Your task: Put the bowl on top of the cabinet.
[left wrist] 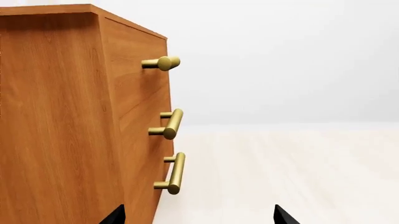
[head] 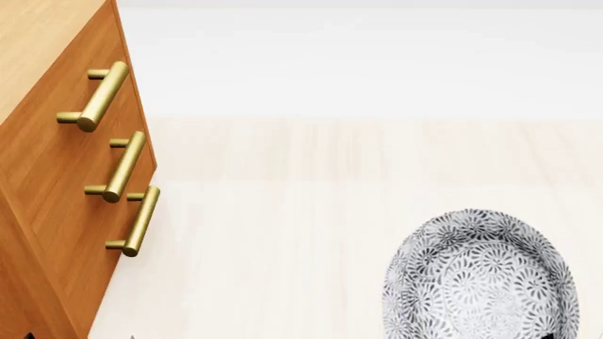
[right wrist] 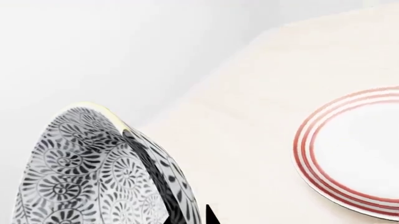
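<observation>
Pale, whitewashed wood-grain table (head: 311, 212) runs back to a plain white-grey wall; no writing, brand or label readable anywhere.

Orange-brown wooden cabinet (head: 66, 183) w/ visible grain stands at the head view's left, boxy, flat-topped, three drawer fronts stacked. Each front carries a brass bar handle (head: 99, 95), a smooth satin cylinder on two short posts. Left wrist view shows the same cabinet (left wrist: 62, 116) from its side, handles (left wrist: 169, 123) sticking out past the front edge.

Deep round bowl, white w/ dense grey-black floral lace pattern (head: 482, 279), sits low-right in the head view, well apart from the cabinet, tilted so its patterned inside faces the camera. Glossy ceramic look, spiral-flower motifs inside & out, thin pale rim. Right wrist view shows the bowl (right wrist: 87, 172) edge-on right up against the camera, a dark finger of the right gripper (right wrist: 187, 205) lying along its wall: jaws pinched on the bowl's rim.

Flat white round plate w/ red concentric rings (right wrist: 361, 154) lies on the table beyond the bowl, apart from it.

Left gripper (left wrist: 198, 215): only two black fingertips in view, spread wide, nothing between, just beside the cabinet's lower front corner.
</observation>
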Tool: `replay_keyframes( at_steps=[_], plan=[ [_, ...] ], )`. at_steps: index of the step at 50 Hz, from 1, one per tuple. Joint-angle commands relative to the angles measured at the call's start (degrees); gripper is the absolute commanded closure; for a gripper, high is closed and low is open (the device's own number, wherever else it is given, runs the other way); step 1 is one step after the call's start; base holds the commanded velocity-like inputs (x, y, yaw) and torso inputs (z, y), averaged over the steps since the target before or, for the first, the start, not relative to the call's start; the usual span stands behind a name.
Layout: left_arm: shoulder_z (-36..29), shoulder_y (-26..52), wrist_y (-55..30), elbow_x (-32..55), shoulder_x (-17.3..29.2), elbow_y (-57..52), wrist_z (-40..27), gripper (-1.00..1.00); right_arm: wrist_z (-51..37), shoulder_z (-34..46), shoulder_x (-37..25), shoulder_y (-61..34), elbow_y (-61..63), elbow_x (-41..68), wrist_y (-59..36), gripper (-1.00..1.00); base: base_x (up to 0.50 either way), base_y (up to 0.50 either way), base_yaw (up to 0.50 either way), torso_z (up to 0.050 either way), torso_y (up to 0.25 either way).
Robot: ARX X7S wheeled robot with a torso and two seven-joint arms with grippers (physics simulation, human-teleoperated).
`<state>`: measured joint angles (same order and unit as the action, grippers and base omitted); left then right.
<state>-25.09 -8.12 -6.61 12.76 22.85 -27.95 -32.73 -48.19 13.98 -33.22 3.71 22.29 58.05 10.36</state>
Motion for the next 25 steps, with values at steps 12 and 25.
replay_keyframes(
  at_steps=[12, 25],
  plan=[
    [1.0, -1.1, -0.6, -0.2, 0.0, -2.4, 0.7, -1.00, -13.6, 1.3, -7.6, -8.6, 14.1, -7.3, -14.9, 1.00, 0.00, 0.00, 0.00, 0.000, 0.000],
    [1.2, -2.6, 0.3, -0.2, 1.1, -4.5, 0.5, -1.00, -18.8, 9.4, -6.9, -21.9, 18.2, -11.8, -29.5, 1.00, 0.00, 0.00, 0.00, 0.000, 0.000]
  ],
)
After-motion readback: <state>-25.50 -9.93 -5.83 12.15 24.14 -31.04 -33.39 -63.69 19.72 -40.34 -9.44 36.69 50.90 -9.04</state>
